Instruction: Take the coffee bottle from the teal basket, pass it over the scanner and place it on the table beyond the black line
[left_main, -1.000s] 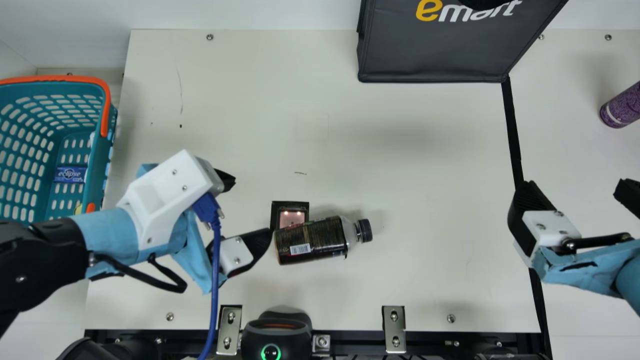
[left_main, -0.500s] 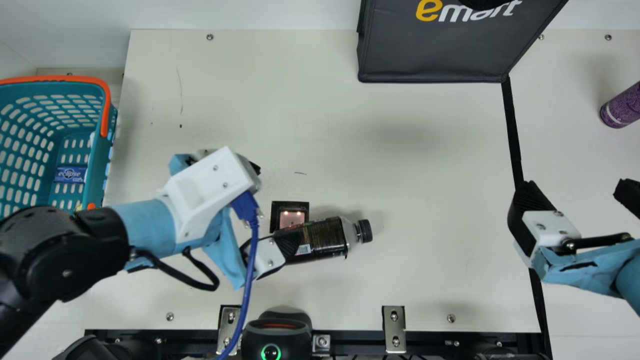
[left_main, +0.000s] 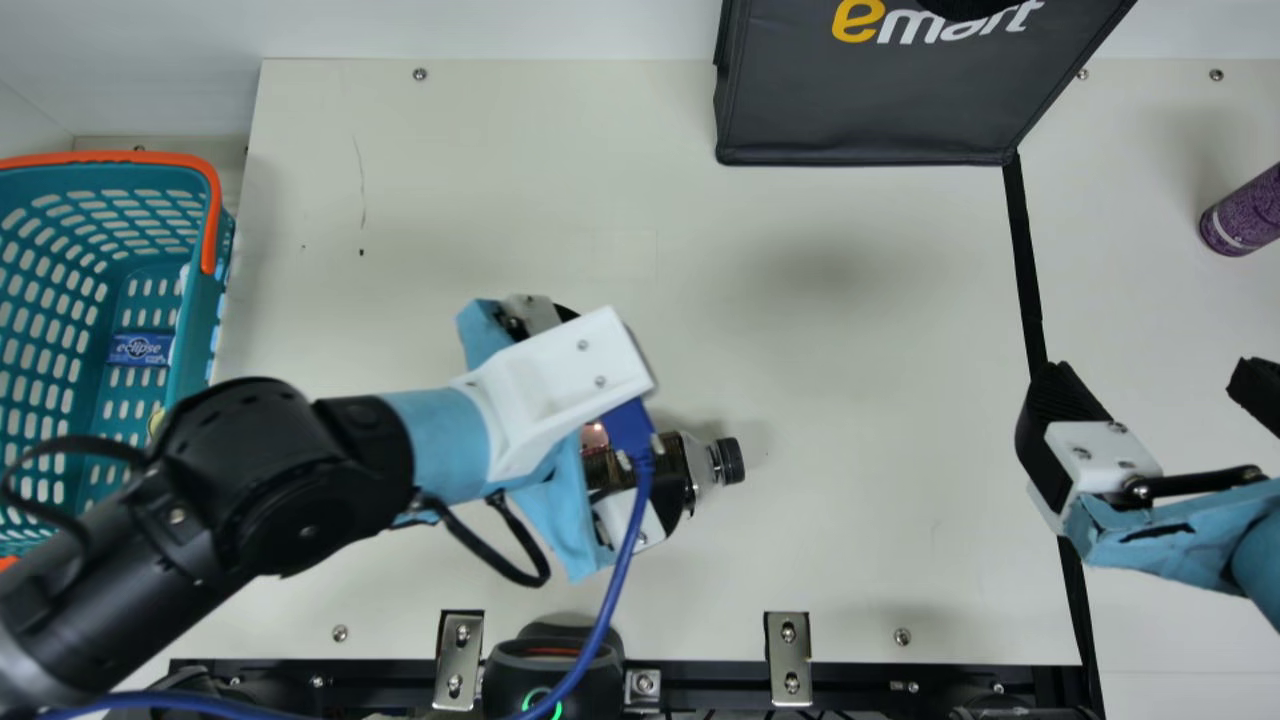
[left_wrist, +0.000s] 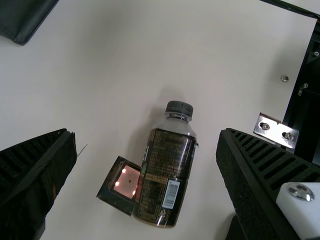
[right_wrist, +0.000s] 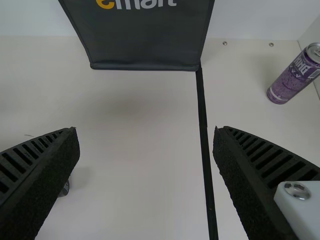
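The left gripper (left_main: 612, 392) is spread wide above the coffee bottle (left_wrist: 167, 170), gripping nothing; the bottle lies on its side, overlapping the edge of the lit flat scanner (left_wrist: 126, 181), short of the black line (left_main: 1028, 280). The right gripper (left_main: 1145, 385) is spread too. Farther out are the teal basket (left_main: 200, 310), holding a blue pack (left_main: 140, 348), a dark shopping bag (left_main: 860, 110), and, beyond the line, a purple can (left_main: 1243, 215).

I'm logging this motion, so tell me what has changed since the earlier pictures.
My left pincer moved rightward in the main view, to over the bottle, open. Nothing was gripped or released. The bottle, right pincer, basket and purple can stayed put.
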